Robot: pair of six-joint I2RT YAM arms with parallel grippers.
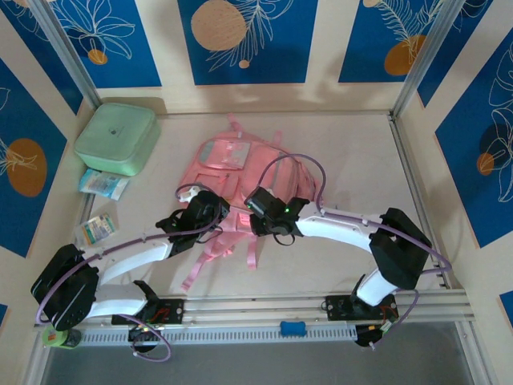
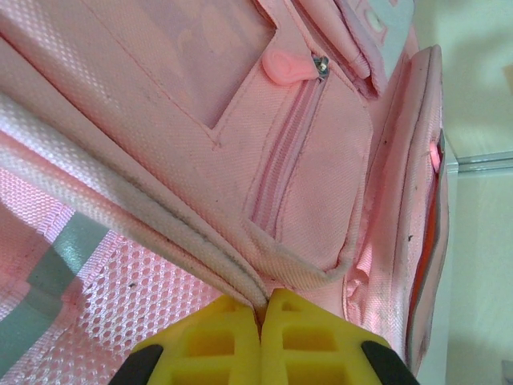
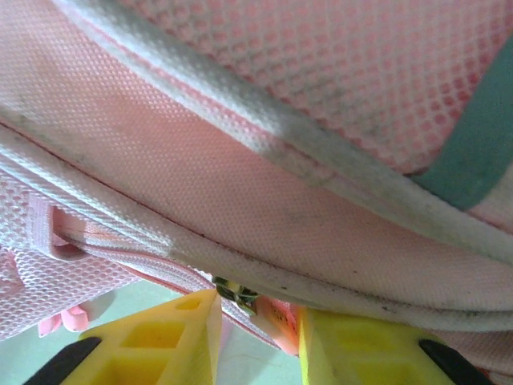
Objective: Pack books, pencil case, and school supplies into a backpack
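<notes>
The pink backpack lies flat in the middle of the table, straps toward me. My left gripper is at its near left edge. In the left wrist view the yellow fingers are shut on the pale piped rim of the backpack. My right gripper is at the near right edge. Its jaws stand apart under the backpack's rim. A pink zipper pull with a metal slider sits between them, against the right finger. The books are out of view.
A mint-green rounded box stands at the back left. Two small packets lie in front of it along the left wall. A metal rail runs down the right side. Loose pink straps trail toward the arm bases.
</notes>
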